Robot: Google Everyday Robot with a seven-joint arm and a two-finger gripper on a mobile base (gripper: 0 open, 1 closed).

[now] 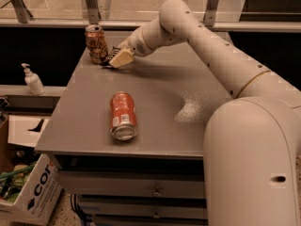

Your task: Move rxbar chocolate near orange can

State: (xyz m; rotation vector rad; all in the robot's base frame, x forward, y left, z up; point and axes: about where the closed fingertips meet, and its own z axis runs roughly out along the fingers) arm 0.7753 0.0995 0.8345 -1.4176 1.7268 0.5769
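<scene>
The orange can (96, 43) stands upright at the far left of the grey table (155, 88); it has brownish mottled artwork and a silvery top. My gripper (119, 59) is low over the table just right of this can. A small dark piece of the rxbar chocolate (107, 61) shows at the gripper's left tip, at table level, right up against the can's base. Most of the bar is hidden by the gripper. I cannot tell whether the bar is held or lies loose.
A redder-orange can with a white label (123, 116) lies on its side near the table's front. A soap dispenser (33, 80) stands on a ledge to the left. A cardboard box (33, 192) sits on the floor at lower left. A railing runs behind the table.
</scene>
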